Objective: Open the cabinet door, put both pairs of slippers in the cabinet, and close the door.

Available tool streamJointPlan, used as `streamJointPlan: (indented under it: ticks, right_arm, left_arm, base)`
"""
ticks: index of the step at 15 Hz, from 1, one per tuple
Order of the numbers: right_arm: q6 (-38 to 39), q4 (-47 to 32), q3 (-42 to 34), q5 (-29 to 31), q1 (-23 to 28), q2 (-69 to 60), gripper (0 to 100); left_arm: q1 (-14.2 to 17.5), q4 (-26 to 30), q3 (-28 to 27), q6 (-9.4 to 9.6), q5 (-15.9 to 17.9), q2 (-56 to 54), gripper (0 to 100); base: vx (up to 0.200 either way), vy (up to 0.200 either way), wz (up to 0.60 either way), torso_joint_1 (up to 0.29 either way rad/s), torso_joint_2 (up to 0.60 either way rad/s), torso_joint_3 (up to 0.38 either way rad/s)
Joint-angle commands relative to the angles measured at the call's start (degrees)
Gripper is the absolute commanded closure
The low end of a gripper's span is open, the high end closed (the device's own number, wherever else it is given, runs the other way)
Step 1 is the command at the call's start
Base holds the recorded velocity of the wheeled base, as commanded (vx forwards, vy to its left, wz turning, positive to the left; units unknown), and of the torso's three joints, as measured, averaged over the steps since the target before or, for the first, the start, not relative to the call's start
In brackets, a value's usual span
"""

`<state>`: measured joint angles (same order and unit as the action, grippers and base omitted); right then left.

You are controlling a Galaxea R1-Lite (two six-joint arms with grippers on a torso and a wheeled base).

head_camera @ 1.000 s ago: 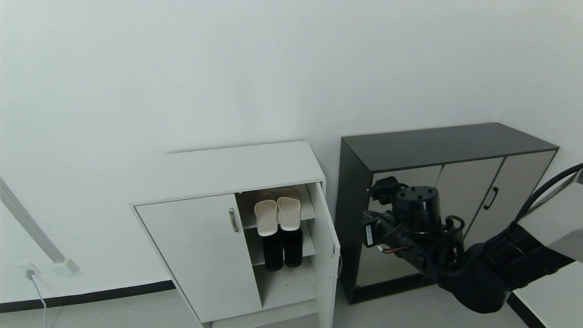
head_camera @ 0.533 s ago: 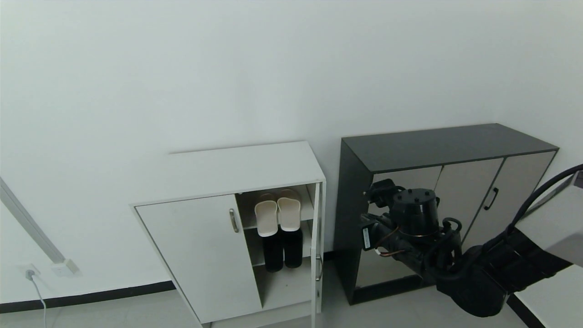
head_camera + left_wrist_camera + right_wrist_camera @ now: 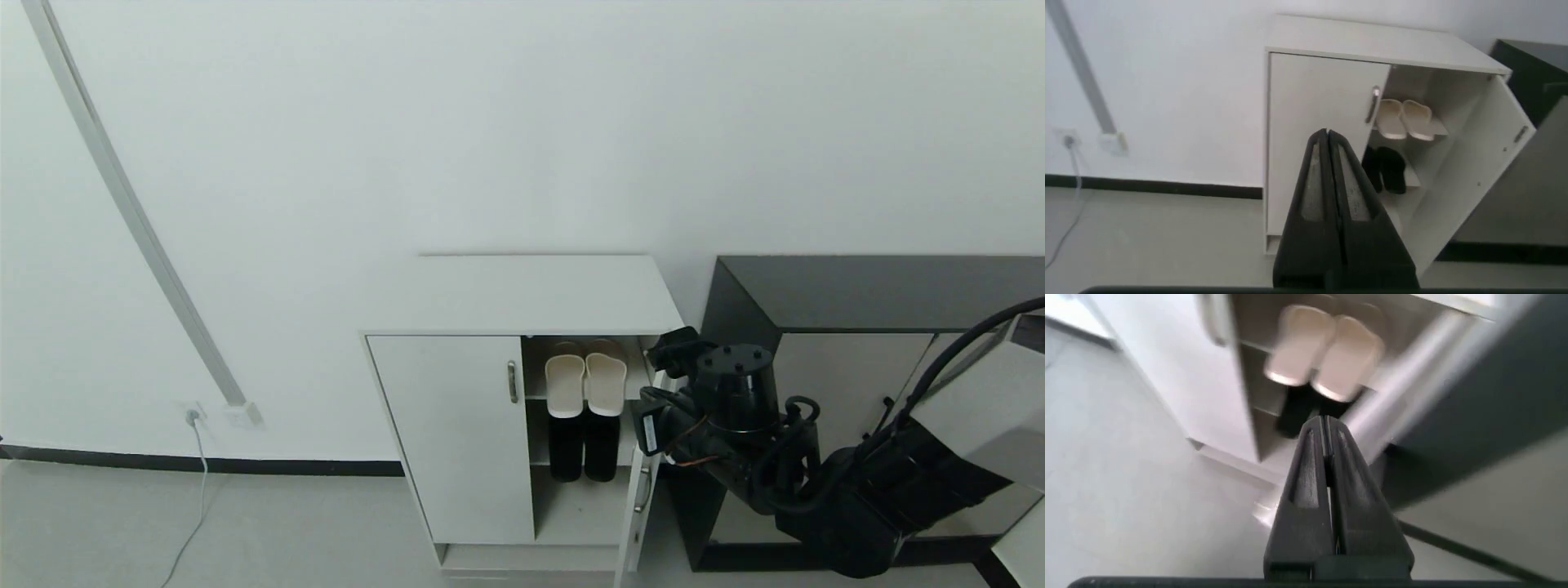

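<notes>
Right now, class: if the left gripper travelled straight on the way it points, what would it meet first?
Most likely the white cabinet's closed door. The left gripper aims at that panel, with nothing showing between them, though depth from the wrist view is hard to judge.

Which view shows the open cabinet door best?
The left wrist view: the door shows its whole face, swung wide open. The head view gives it nearly edge-on, so only a thin strip. The right wrist view has just a blurred pale bar of it.
</notes>
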<state>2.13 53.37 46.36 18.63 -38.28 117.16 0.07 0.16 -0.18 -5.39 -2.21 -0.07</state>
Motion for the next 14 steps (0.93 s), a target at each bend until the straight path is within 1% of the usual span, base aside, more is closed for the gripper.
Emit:
streamJointPlan:
  ticks: [1,3,5,6,8,9,10,11,12,13,14]
  right_arm:
    - [-0.9,0.7,-0.7,0.4,0.0,0.1,100]
    - [-2.1,0.7,-2.0,3.2,0.7,-0.3,100]
    - [-1.9,0.9,-4.5,3.3,0.9,-0.7,100]
    - [-1.6,1.6,-6.4,3.3,0.9,-0.8,100]
    - [-2.1,6.7,-11.1,3.3,1.2,-1.1,100]
    - [-2.1,7.9,-12.7,3.3,1.5,-1.5,100]
    - [-2.1,8.3,-14.7,3.1,1.8,-2.4,100]
    - [-1.9,8.5,-18.4,2.6,2.0,-3.7,100]
    - [-1.9,8.5,-18.4,2.6,2.0,-3.7,100]
    - [-1.9,8.5,-20.6,0.9,2.4,-4.2,100]
    - [-1.9,8.4,-20.3,0.5,2.6,-3.5,100]
  left_arm:
    - [0.0,0.0,0.0,0.03,0.0,0.1,100]
    - [0.0,0.0,0.0,0.11,0.0,0.1,100]
    - [0.0,0.0,0.0,0.11,0.0,0.1,100]
    - [0.0,0.0,0.0,0.11,0.0,0.1,100]
    - [0.0,0.0,0.0,0.11,0.0,0.1,100]
    - [0.0,0.0,0.0,0.11,0.0,0.1,100]
    - [0.0,0.0,0.0,0.11,0.0,0.1,100]
    - [0.0,0.0,0.0,0.11,0.0,0.1,100]
    - [0.0,0.0,0.0,0.11,0.0,0.1,100]
    - [0.0,0.0,0.0,0.03,0.0,0.1,100]
    - [0.0,0.0,0.0,0.03,0.0,0.1,100]
  base:
    - [0.000,0.000,0.00,0.000,0.00,0.000]
    - [0.000,0.000,0.00,0.000,0.00,0.000]
    - [0.000,0.000,0.00,0.000,0.00,0.000]
    - [0.200,0.000,0.00,0.007,0.01,0.007]
    - [0.200,0.000,0.00,-0.012,0.00,0.009]
    - [0.200,0.000,0.00,-0.002,0.01,0.002]
    - [0.000,0.000,0.00,0.000,0.00,0.000]
    - [0.000,0.000,0.00,0.000,0.00,0.000]
    - [0.000,0.000,0.00,0.000,0.00,0.000]
    - [0.000,0.000,0.00,0.000,0.00,0.000]
    - [0.000,0.000,0.00,0.000,0.00,0.000]
